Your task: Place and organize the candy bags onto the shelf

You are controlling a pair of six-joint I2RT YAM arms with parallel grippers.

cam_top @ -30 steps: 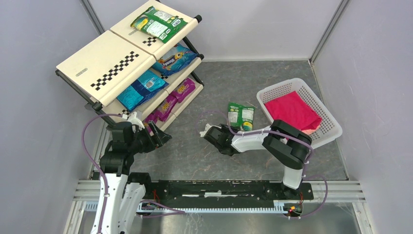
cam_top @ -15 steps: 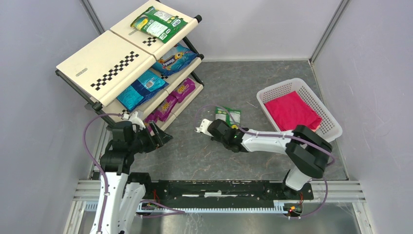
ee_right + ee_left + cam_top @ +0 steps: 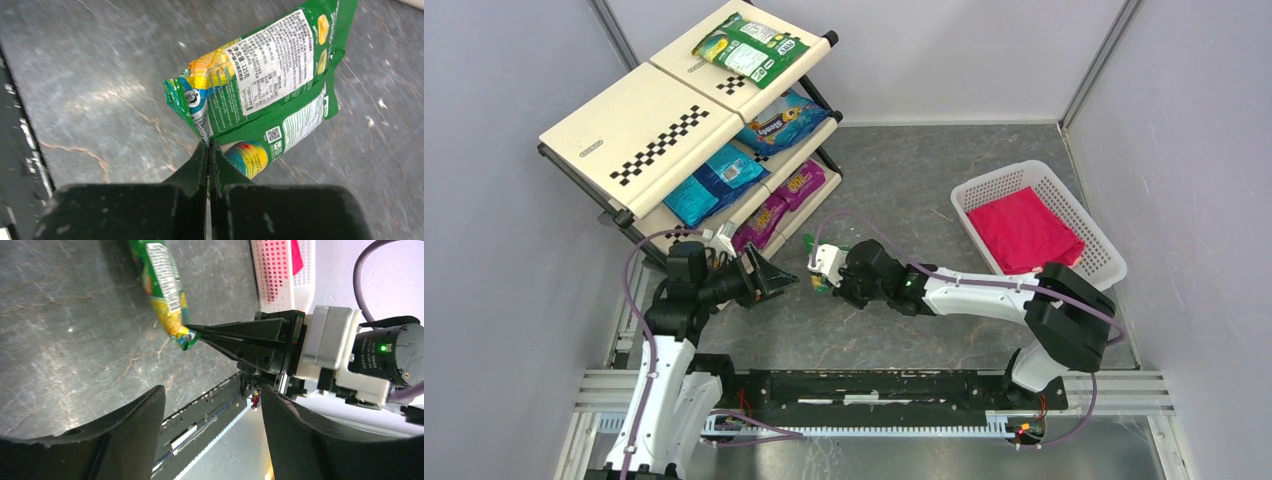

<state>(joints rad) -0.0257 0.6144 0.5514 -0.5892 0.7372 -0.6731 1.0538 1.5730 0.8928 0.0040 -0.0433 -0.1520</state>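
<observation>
Above the left part of the grey table [image 3: 894, 170], the left gripper [image 3: 774, 278] stands with its jaws spread wide and nothing between them, pointing across at the right gripper [image 3: 824, 270] close in front of it. The right gripper [image 3: 208, 147] has its fingers pressed together on the bottom corner of a green-yellow candy bag [image 3: 260, 95], which stands up from the pinch clear of the tabletop, its printed back panel facing the wrist camera; a second green layer lies against it, and whether that is another pouch cannot be told. From the left wrist, the held bag [image 3: 162, 285] hangs just beyond the open jaws, apart from both fingers. Behind, at far left, the shelf [image 3: 639, 135] carries a green bag [image 3: 749, 50] on its top tier, two blue bags [image 3: 779, 122] [image 3: 714, 180] on the middle tier and two magenta bags [image 3: 799, 185] [image 3: 762, 222] on the bottom. At far right, a white lattice basket [image 3: 1109, 262] holds a folded red cloth [image 3: 1024, 228].
</observation>
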